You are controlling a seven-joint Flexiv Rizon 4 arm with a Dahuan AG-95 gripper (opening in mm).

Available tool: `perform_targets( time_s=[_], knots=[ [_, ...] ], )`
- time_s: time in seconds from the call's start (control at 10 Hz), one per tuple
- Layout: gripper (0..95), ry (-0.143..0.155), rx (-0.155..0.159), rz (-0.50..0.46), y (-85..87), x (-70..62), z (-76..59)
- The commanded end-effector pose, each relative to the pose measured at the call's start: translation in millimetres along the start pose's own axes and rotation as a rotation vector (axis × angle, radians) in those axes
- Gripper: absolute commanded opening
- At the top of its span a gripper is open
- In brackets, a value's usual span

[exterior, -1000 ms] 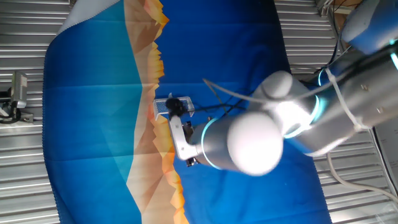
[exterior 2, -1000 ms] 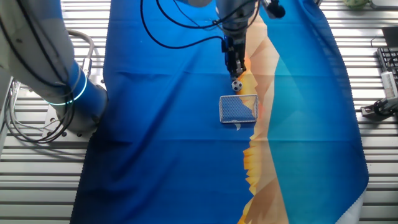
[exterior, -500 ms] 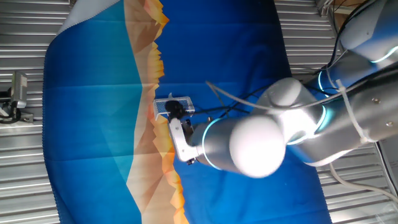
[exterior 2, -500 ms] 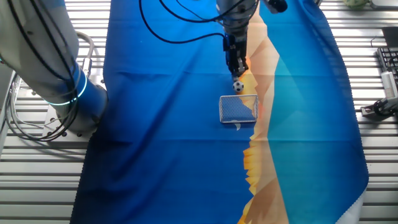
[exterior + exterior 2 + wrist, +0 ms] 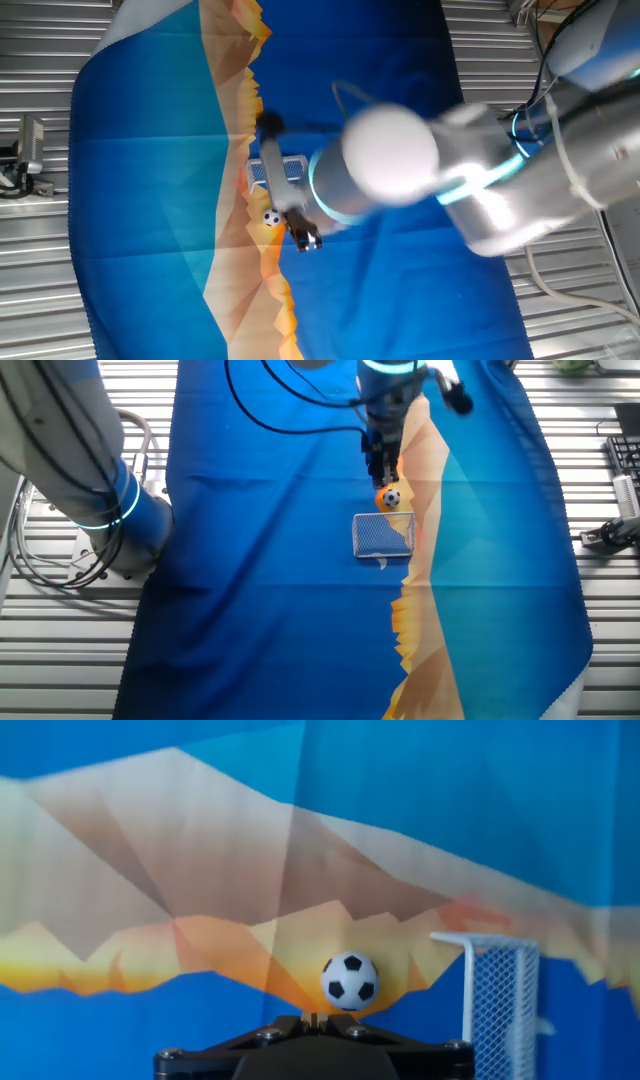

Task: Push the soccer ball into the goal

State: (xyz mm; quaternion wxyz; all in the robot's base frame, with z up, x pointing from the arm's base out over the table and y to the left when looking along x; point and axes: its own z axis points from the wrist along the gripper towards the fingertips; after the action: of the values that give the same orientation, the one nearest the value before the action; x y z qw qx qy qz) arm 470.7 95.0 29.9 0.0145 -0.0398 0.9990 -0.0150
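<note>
The soccer ball (image 5: 391,498), white with black patches, lies on the orange band of the cloth just above the goal (image 5: 384,535), a small white frame with pale netting. My gripper (image 5: 381,478) stands right behind the ball, on the side away from the goal. In the hand view its black fingertips (image 5: 318,1017) are pressed together and empty, the ball (image 5: 350,981) sits just beyond them, slightly right, and the goal (image 5: 497,995) stands at the right. In one fixed view the ball (image 5: 271,217) lies below the goal (image 5: 277,170); the hand is motion-blurred.
A blue and orange printed cloth (image 5: 260,560) covers the slatted metal table (image 5: 600,610). The arm's base (image 5: 110,510) stands at the left. A clamp (image 5: 610,532) and a keyboard edge lie at the right. Black cables (image 5: 290,420) hang over the cloth.
The wrist has turned and the arm has swung. The ball has shifted a little sideways onto the orange band and now shows beside the hand in one fixed view.
</note>
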Motion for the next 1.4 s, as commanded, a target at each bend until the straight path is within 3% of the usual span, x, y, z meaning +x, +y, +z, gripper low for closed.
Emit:
perform_targets(
  time_s=[0.1, 1.4],
  knots=[
    [0.0, -0.003, -0.235, 0.158, 3.3, -4.1, 4.6],
    [0.0, -0.01, -0.237, 0.164, 3.6, -4.2, 4.8]
  ],
)
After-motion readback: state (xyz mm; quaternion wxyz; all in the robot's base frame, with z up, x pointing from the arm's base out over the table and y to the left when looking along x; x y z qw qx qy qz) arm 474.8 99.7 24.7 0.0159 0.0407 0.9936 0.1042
